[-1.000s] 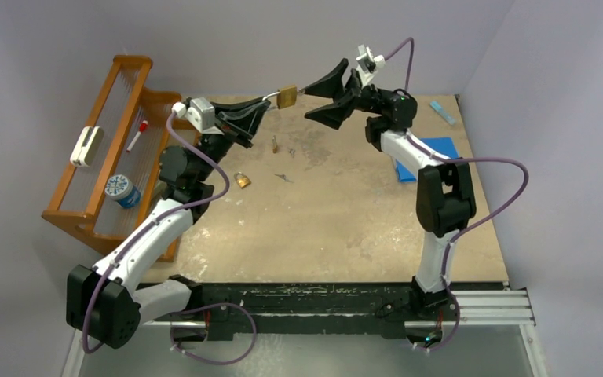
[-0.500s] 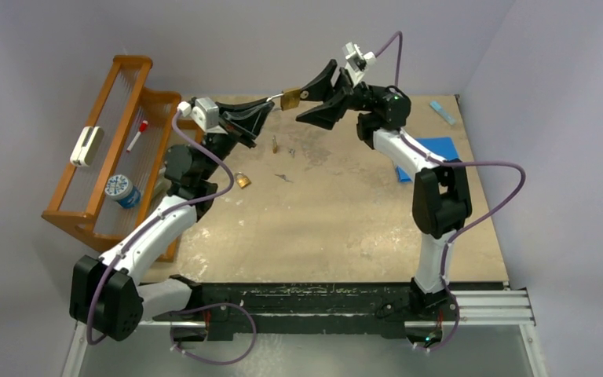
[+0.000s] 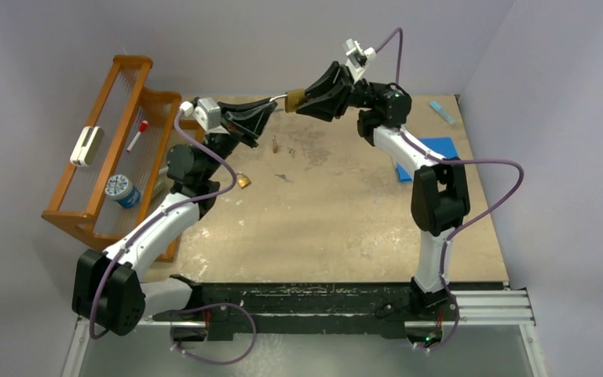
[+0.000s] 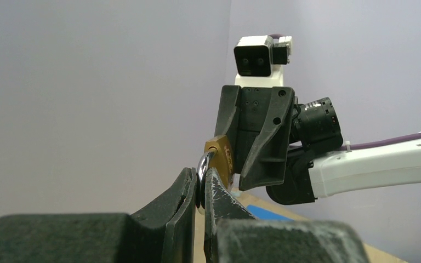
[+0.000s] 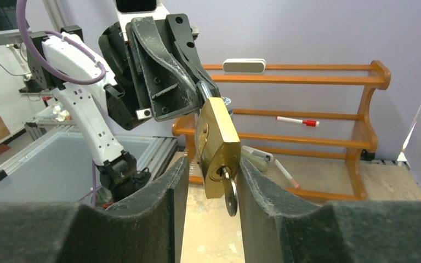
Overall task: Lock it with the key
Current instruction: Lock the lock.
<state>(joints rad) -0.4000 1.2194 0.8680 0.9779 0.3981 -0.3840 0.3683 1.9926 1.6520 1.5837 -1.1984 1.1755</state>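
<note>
A brass padlock (image 3: pixel 294 100) hangs in the air over the table's back edge. My left gripper (image 3: pixel 275 100) is shut on its silver shackle (image 4: pixel 203 164). A silver key (image 5: pixel 231 198) sits in the keyhole at the lock's bottom. My right gripper (image 3: pixel 305 102) is open, with one finger on each side of the lock body (image 5: pixel 217 143) and the key. Small gaps show on both sides. In the left wrist view the right gripper (image 4: pixel 255 137) stands just behind the padlock (image 4: pixel 221 156).
A second small padlock (image 3: pixel 243 181) and loose keys (image 3: pixel 274 144) lie on the tan table. A wooden rack (image 3: pixel 136 61) with a marker, a tin and an eraser stands at the left. A blue pad (image 3: pixel 440 149) lies at the right.
My right gripper has moved left onto the padlock and its jaws have narrowed around the lock and key. The left gripper holds the shackle almost still.
</note>
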